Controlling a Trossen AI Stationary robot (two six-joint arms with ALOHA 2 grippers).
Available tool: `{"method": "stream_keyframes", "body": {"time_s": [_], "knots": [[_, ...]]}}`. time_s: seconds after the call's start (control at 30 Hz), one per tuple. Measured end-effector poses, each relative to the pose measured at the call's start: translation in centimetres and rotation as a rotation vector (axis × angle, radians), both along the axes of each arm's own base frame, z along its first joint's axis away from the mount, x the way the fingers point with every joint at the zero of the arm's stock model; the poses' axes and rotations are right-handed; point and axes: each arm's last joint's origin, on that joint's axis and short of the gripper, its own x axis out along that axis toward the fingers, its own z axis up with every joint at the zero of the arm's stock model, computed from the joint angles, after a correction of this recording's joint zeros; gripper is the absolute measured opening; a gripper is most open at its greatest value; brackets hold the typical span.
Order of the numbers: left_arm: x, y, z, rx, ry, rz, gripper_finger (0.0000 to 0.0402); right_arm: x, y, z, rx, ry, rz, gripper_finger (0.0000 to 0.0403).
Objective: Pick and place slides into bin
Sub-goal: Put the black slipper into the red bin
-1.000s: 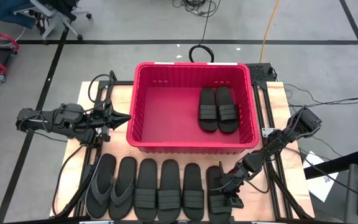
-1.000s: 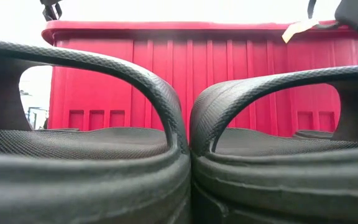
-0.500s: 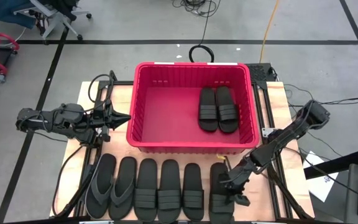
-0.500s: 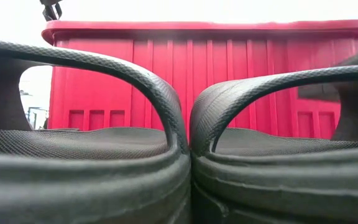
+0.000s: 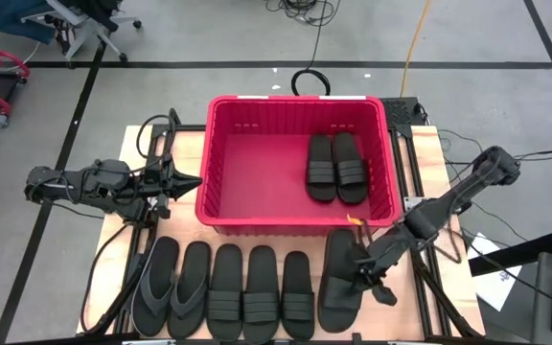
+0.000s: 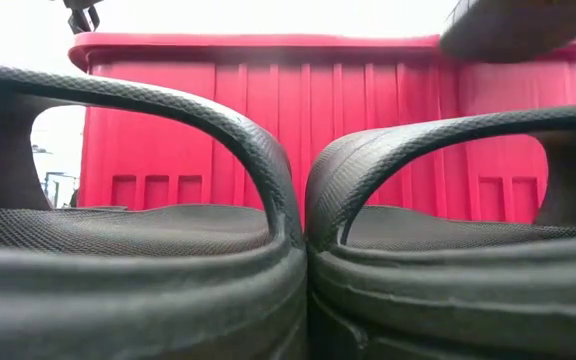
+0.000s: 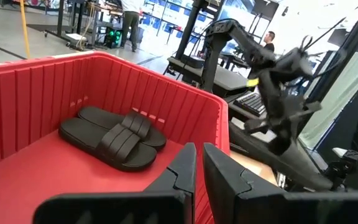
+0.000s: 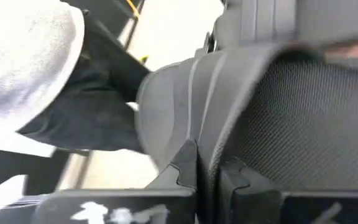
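On the plywood counter point(image 5: 415, 153), the right gripper point(image 5: 365, 275) has its fingers clamped on a band-strap slide point(image 5: 340, 280), lifted before the red bin point(image 5: 295, 227). The left gripper point(image 5: 188, 181) waits beside the bin, fingers together.

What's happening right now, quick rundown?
Right pincer shut on one slide, lifted off the row. Left pincer shut, idle beside the red bin. Two slides binned, five waiting. Nothing blocking.

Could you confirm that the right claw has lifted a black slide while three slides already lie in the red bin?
Not quite: the high view shows two black ribbed-strap foam slides in the red plastic bin, not three. The right claw does hold a lifted black slide.
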Motion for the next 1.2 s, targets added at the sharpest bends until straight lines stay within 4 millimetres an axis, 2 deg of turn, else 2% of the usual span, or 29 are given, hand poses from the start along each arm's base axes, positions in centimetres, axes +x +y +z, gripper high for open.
{"method": "stream_keyframes", "body": {"time_s": [0.17,0.27,0.37,0.43,0.53,0.63,0.77,1.0,1.07,1.2], "knots": [[0.0,0.0,0.0,0.018,0.0,0.001,0.0026,0.6,-2.5,6.3,-0.169,-0.129,-0.066,0.0003],[0.0,0.1,0.0,0.019,-0.001,0.027,0.0026,0.7,-4.3,9.3,-0.224,-0.197,-0.09,0.0004],[0.0,0.1,0.0,0.019,-0.002,0.034,0.0026,0.8,-5.7,11.8,-0.265,-0.292,-0.118,0.0004],[0.0,0.1,0.0,0.014,-0.003,0.035,0.0026,0.7,-6.9,12.9,-0.359,-0.337,-0.154,0.0003],[0.0,0.1,0.1,-0.005,-0.007,0.036,0.0026,0.5,-8.3,14.9,-0.377,-0.382,-0.206,0.0003],[0.0,0.1,0.1,-0.025,-0.01,0.038,0.0026,0.1,-9.9,15.5,-0.414,-0.361,-0.184,0.0003],[0.0,0.1,0.1,-0.064,-0.015,0.04,0.0026,-0.3,-12.5,15.6,-0.55,-0.325,-0.208,0.0003],[0.0,0.1,0.1,-0.072,-0.016,0.041,0.0026,1.2,-18.6,14.5,-0.737,-0.258,-0.271,0.0003],[0.0,0.1,0.1,-0.063,-0.014,0.045,0.0026,2.0,-20.5,13.7,-0.719,-0.23,-0.254,0.0003],[0.0,0.2,0.1,-0.014,-0.008,0.07,0.0026,3.9,-24.0,11.4,-0.548,-0.177,-0.171,0.0004]]}}
